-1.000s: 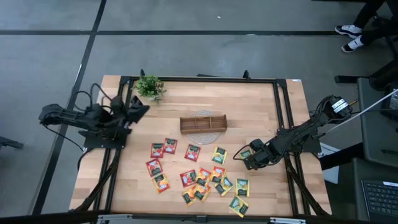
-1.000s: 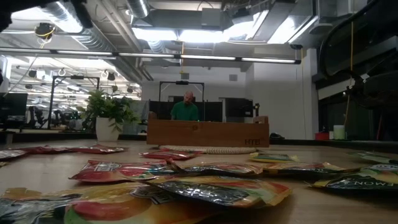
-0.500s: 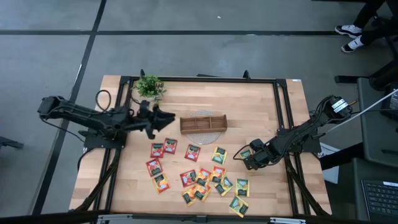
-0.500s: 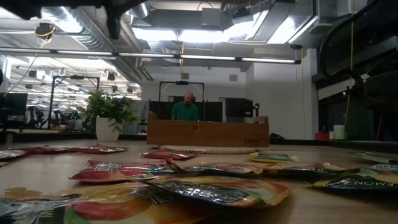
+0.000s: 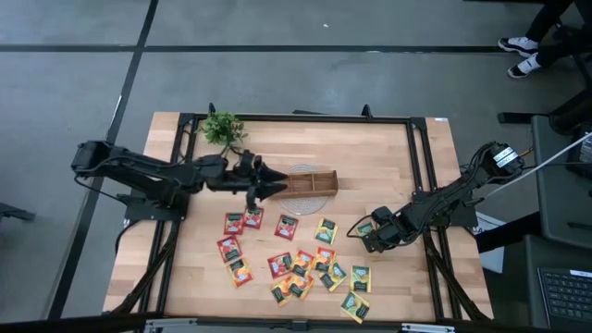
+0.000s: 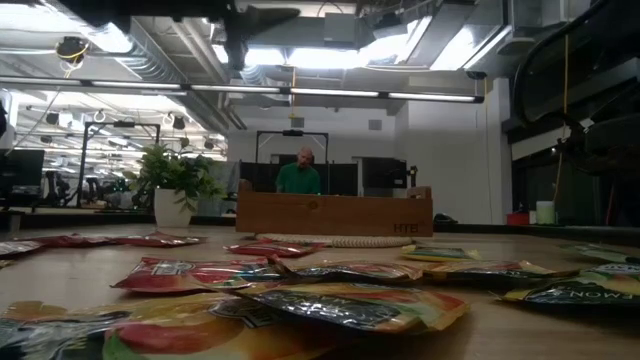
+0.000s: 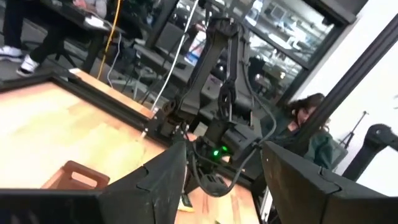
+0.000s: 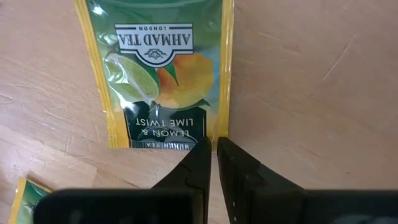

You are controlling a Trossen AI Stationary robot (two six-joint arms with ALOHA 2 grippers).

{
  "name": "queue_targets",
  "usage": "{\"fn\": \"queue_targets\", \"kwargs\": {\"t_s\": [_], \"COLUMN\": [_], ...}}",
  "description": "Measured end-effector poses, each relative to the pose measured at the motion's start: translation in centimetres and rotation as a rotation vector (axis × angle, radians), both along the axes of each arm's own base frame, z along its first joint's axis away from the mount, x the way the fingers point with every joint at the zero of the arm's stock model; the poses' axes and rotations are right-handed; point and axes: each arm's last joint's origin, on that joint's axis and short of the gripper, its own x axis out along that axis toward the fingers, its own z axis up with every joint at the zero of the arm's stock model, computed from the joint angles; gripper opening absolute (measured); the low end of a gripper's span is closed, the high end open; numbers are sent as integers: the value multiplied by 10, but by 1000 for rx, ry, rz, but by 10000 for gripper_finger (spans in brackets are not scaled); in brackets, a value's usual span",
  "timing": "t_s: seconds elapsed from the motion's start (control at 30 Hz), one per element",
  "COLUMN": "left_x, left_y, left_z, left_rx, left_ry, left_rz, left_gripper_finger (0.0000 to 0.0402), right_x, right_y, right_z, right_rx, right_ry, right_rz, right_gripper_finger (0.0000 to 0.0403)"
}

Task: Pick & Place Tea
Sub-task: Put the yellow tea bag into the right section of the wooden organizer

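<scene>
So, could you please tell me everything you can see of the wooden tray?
The wooden tray is a long, low brown box with three compartments, seemingly empty. It lies flat on a pale round mat at the table's middle, behind the scattered sachets. The left gripper hovers over its left end, fingers open.

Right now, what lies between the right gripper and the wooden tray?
In the high view, one yellow-green tea sachet and bare table lie between the right gripper and the wooden tray.
</scene>
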Motion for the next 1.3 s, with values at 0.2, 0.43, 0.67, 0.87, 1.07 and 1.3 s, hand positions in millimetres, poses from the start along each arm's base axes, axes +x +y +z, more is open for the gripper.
{"fn": "queue_targets", "kwargs": {"t_s": [0.2,0.43,0.67,0.87,1.07,1.3], "left_x": [18,27,27,27,27,23], "left_y": [3,5,11,9,8,7], "left_z": [-7,-7,-7,-7,-7,-1], "left_rx": [-21,-21,4,46,66,119], "left_ry": [43,49,50,50,49,33], "left_rz": [-44,-54,-27,-41,-68,-97], "left_gripper_finger": [203,207,184,91,7,2], "right_x": [0,0,0,2,8,16], "right_y": [0,0,0,1,6,10], "right_z": [0,0,0,3,9,19], "right_rx": [1,1,1,5,26,46], "right_ry": [-1,-1,-2,-9,-27,-63], "right_rz": [0,0,0,1,3,2], "right_gripper_finger": [35,35,35,35,35,35]}}
